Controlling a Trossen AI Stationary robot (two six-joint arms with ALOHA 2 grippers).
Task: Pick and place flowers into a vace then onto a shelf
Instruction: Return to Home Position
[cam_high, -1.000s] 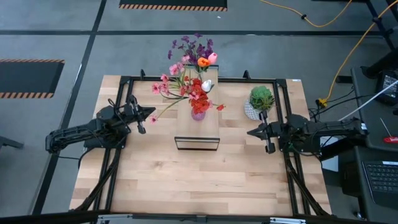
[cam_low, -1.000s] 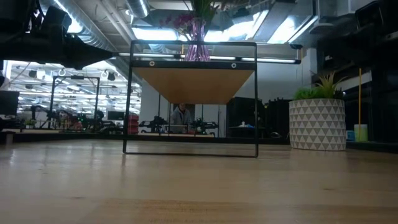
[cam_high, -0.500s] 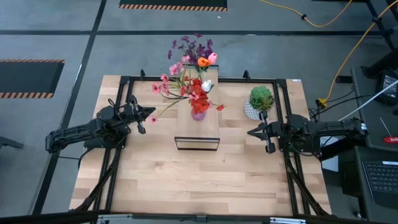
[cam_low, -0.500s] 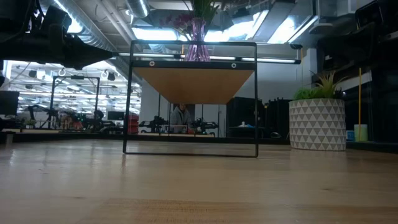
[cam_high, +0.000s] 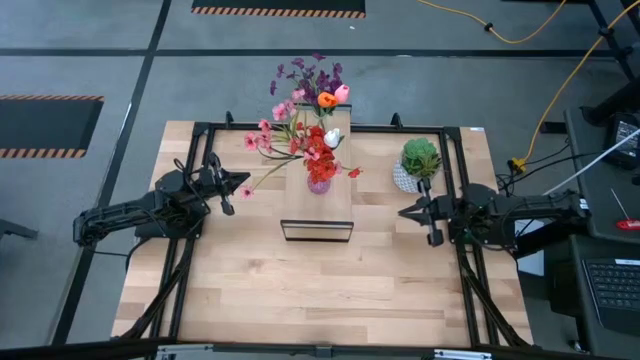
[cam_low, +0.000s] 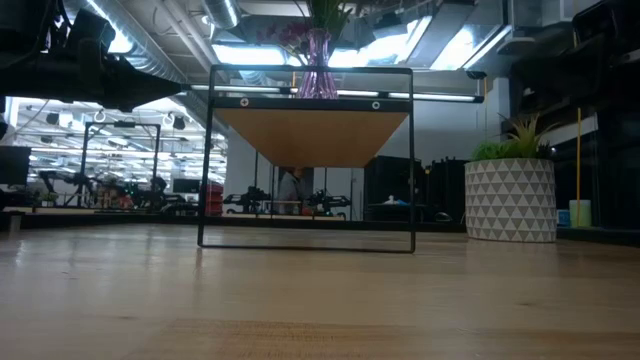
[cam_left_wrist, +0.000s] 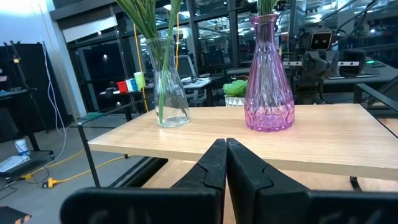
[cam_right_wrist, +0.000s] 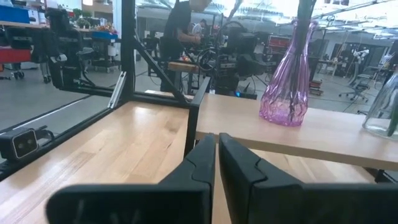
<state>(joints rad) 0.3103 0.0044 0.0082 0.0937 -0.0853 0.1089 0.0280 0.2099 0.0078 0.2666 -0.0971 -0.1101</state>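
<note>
Ribbed purple glass vase (cam_left_wrist: 268, 81) and smooth clear vase (cam_left_wrist: 169, 87) on pale plank shelf (cam_left_wrist: 323, 140).
Left gripper (cam_left_wrist: 226, 146) and right gripper (cam_right_wrist: 217, 138): fingers pressed together, empty.

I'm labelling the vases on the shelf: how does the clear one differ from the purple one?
The clear vase is untinted glass; the purple vase is pink-purple. The clear vase is smooth; the purple vase is faceted. The clear vase stands nearer the far end of the shelf, the purple vase about mid-shelf. Both stand upright, narrow-necked, holding green stems.
</note>
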